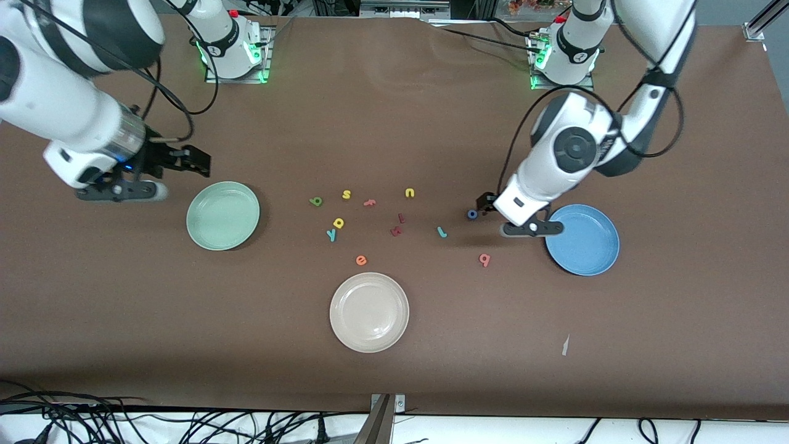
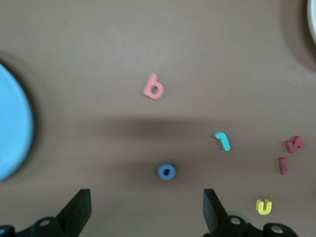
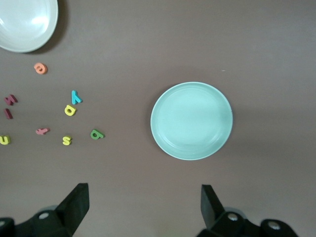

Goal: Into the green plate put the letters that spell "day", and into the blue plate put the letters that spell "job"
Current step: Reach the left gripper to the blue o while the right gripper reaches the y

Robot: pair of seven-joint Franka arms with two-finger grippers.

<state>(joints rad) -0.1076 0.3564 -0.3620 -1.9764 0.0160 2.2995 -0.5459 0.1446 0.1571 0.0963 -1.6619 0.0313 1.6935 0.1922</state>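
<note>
The yellow "d" (image 1: 338,222), green "a" (image 1: 316,201) and teal "y" (image 1: 331,234) lie mid-table, beside the empty green plate (image 1: 222,215). The teal "j" (image 1: 442,232), blue "o" (image 1: 472,214) and pink "b" (image 1: 484,259) lie beside the empty blue plate (image 1: 582,239). My left gripper (image 1: 488,206) hangs open over the table next to the "o" (image 2: 166,171), which shows just ahead of its open fingers (image 2: 79,210). My right gripper (image 3: 144,195) is open and empty, over bare table beside the green plate (image 3: 191,120).
A cream-white plate (image 1: 369,311) sits nearer the front camera. Among the letters are a yellow "s" (image 1: 346,195), a yellow "u" (image 1: 410,193), an orange "e" (image 1: 361,260), a pink letter (image 1: 370,202) and two dark red ones (image 1: 398,226).
</note>
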